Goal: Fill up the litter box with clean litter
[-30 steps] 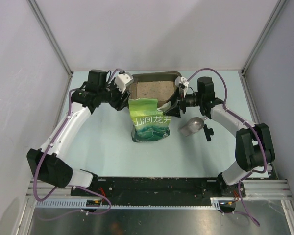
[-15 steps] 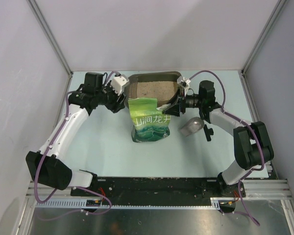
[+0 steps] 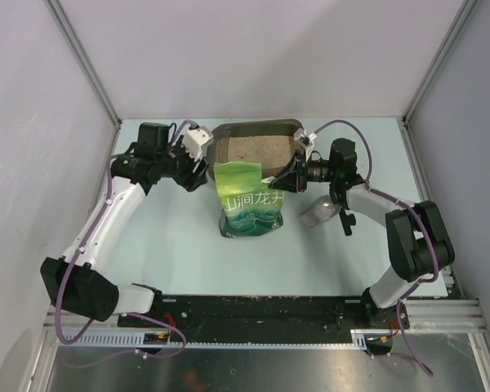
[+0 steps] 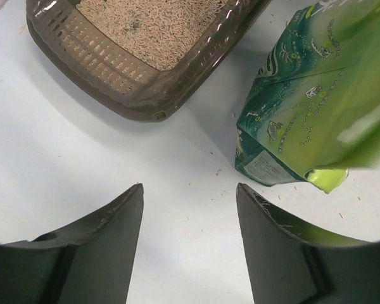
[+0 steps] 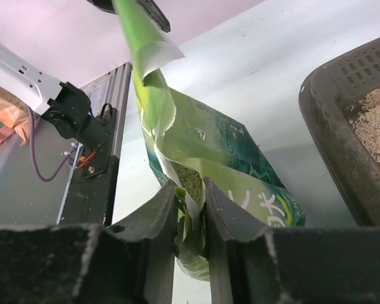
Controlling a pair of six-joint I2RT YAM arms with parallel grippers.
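Note:
The litter box [image 3: 222, 149] is a dark brown tray at the back of the table, partly filled with beige clean litter [image 3: 253, 148]. A green printed bag [image 3: 250, 204] stands just in front of it with its top open. My right gripper [image 3: 277, 184] reaches in from the right and is shut on the bag's upper right edge [image 5: 191, 190], with granules showing inside the opening. My left gripper [image 3: 200, 175] hovers open to the left of the bag, over bare table [image 4: 190, 190], holding nothing. In the left wrist view the litter box [image 4: 133, 85] and the bag [image 4: 304, 120] lie ahead of it.
A silver metal scoop [image 3: 318, 214] lies on the table right of the bag, under my right forearm. A few stray granules dot the table near the bag's base [image 4: 218, 171]. Grey walls close in the back and both sides.
My right gripper has closed onto the bag's top edge. My left arm has drawn back a little to the left, away from the bag.

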